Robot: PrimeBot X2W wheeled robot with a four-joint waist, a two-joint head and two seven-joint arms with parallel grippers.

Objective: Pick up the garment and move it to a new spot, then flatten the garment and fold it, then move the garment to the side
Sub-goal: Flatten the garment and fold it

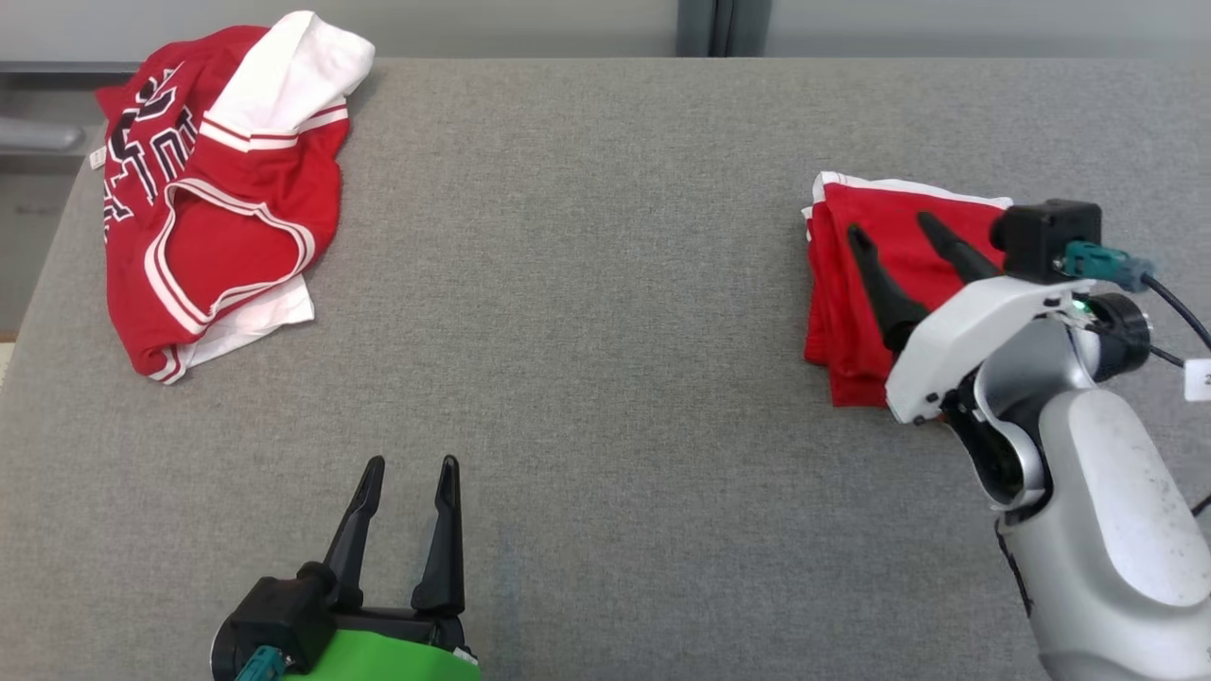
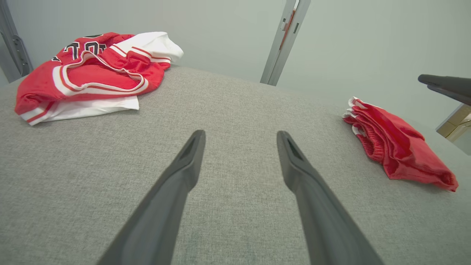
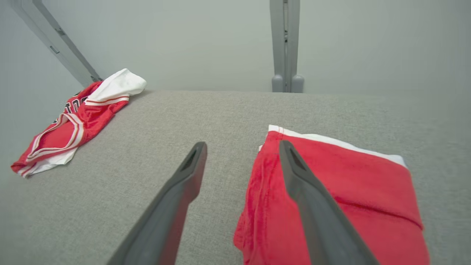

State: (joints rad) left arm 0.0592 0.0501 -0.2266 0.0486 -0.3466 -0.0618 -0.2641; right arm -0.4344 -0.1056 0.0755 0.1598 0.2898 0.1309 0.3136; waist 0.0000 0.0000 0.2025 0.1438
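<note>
The garment (image 1: 842,293) is a red piece with white trim, folded into a compact stack at the right side of the grey table. It also shows in the left wrist view (image 2: 397,147) and the right wrist view (image 3: 349,184). My right gripper (image 1: 891,227) hovers over it, open, with nothing between the fingers. In its own view the right gripper (image 3: 243,145) has one finger above the garment's left edge and the other over bare fabric. My left gripper (image 1: 412,463) stands open at the near edge, far from the garment, over bare table (image 2: 241,134).
A crumpled red and white jersey (image 1: 227,218) with dark lettering lies at the table's far left corner (image 2: 92,73) (image 3: 70,129). The grey fabric table (image 1: 587,331) stretches wide between the two garments. A wall with a metal post (image 3: 285,44) stands behind the far edge.
</note>
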